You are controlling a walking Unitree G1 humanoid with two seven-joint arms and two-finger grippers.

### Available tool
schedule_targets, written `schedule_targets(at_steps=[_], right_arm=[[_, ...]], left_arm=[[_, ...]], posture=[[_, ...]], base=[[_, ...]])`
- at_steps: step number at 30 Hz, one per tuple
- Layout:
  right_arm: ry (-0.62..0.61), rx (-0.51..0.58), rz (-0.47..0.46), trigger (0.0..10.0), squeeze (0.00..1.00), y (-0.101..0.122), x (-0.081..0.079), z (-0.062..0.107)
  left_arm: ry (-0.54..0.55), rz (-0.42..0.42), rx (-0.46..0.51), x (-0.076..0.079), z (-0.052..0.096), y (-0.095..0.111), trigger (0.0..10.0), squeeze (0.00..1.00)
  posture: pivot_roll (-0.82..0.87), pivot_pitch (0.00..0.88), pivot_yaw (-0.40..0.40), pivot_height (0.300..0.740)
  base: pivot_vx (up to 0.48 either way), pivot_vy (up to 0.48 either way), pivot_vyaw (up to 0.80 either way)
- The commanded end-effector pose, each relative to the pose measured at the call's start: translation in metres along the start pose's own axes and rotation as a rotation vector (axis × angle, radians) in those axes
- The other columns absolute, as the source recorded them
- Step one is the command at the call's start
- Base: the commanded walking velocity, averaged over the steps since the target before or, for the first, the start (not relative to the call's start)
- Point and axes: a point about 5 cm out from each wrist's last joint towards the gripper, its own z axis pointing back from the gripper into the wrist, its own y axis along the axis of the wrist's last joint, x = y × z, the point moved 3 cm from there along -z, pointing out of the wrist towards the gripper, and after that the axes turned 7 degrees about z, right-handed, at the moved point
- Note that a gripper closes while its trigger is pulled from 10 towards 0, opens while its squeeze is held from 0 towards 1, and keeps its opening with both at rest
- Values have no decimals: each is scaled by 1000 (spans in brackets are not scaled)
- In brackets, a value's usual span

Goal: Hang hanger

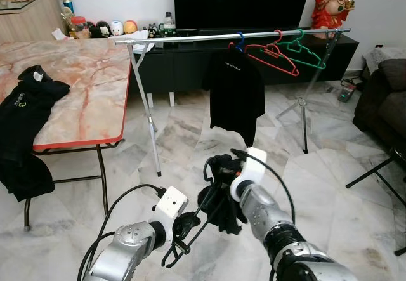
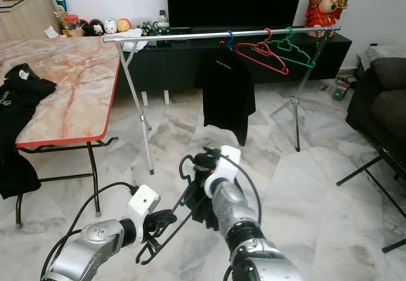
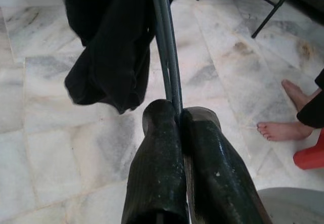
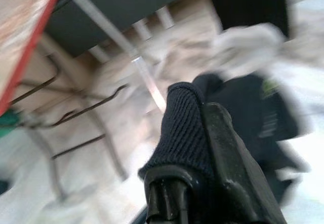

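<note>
Low over the marble floor, the left gripper (image 3: pixel 179 120) pinches a dark wire hanger (image 1: pixel 190 227); the right gripper (image 4: pixel 202 113) clamps its black shirt (image 1: pixel 225 208), which might slide off when lifted toward the silver rail (image 1: pixel 190 37).

Dark wire hanger (image 1: pixel 190 227), thin-framed, is held low above the marble floor, tilted, hook end highest. A black garment (image 1: pixel 223 208) is draped on its upper end, bunched and hanging slack. The left tool (image 3: pixel 178 114) pinches the wire between closed fingers; the right tool (image 4: pixel 202 102) is clamped on the garment's fabric.
</note>
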Motion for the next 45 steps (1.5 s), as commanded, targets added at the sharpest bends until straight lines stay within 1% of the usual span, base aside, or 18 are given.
schedule_targets(at_steps=[1, 2, 3, 6, 10, 13, 15, 18, 20, 26, 29, 32, 37, 38, 39, 42, 43, 45], right_arm=[[-76, 43, -13, 10000, 0, 15, 14, 0], [-130, 53, -13, 10000, 0, 19, 27, 1], [-159, 56, -16, 10000, 0, 21, 34, 2], [-161, 50, -21, 10000, 0, 20, 37, 2], [-192, 49, -2, 10000, 0, 16, 41, 3], [-263, 62, 20, 10000, 0, 15, 51, 6], [-306, 71, 13, 10000, 0, 16, 58, 8], [-333, 77, 17, 10000, 0, 17, 63, 9], [-368, 90, 28, 10000, 0, 20, 70, 11], [-366, 91, 19, 10000, 0, 20, 69, 11], [-333, 77, -4, 10000, 0, 16, 61, 9], [-241, 42, -48, 10000, 0, 7, 41, 5], [-169, 14, -85, 10000, 0, -2, 18, 2], [-128, -3, -113, 10000, 0, -9, 6, 1], [-128, -3, -113, 10000, 0, -9, 6, 1], [-7, -30, -97, 10000, 0, -19, -22, 1], [-7, -30, -97, 10000, 0, -19, -22, 1], [81, -37, -60, 10000, 0, -23, -39, 2]], left_arm=[[-7, -24, 7, 0, 0, 2, 10000, 0], [-1, -27, 6, -1, 1, 1, 10000, 0], [4, -27, 9, -2, 1, 1, 10000, 0], [10, -28, 12, -3, 2, 2, 10000, 0], [11, -33, 12, -3, 3, 3, 10000, 0], [-11, -47, -5, 0, 5, 1, 10000, 0], [-19, -57, -21, 1, 8, -2, 10000, 0], [-24, -62, -26, 1, 9, -3, 10000, 0], [-38, -77, -49, 2, 13, -6, 10000, 0], [-18, -82, -44, -1, 15, -5, 10000, 0], [-16, -78, -34, -1, 14, -4, 10000, 0], [-16, -67, -11, 1, 11, 0, 10000, 0], [-8, -66, 32, 3, 8, 7, 10000, 0], [-17, -56, 48, 5, 6, 10, 10000, 0], [-17, -56, 48, 5, 6, 10, 10000, 0], [-26, -41, 67, 8, 4, 14, 10000, 0], [-26, -41, 67, 8, 4, 14, 10000, 0], [-31, -33, 73, 9, 3, 15, 10000, 0]], posture=[[131, 0, -24, 740], [134, 0, -27, 740], [135, 0, -27, 740], [136, 0, -28, 740], [139, 0, -29, 740], [143, 0, -28, 740], [147, 0, -26, 740], [150, 0, -26, 740], [152, 0, -25, 740], [152, 0, -25, 740], [149, 0, -25, 740], [146, 0, -24, 740], [144, 0, -26, 740], [142, 0, -27, 740], [142, 0, -27, 740], [142, 0, -28, 740], [142, 0, -28, 740], [139, 0, -28, 740]], base=[[0, 0, 0], [0, 0, 0], [0, 0, 0], [0, 0, 0], [0, 0, 0], [0, 0, 0], [0, 0, 0], [0, 0, 0], [0, 0, 0], [0, 0, 0], [0, 0, 0], [0, 0, 0], [0, 0, 0], [0, 0, 0], [0, 0, 0], [0, 0, 0], [0, 0, 0], [0, 0, 0]])
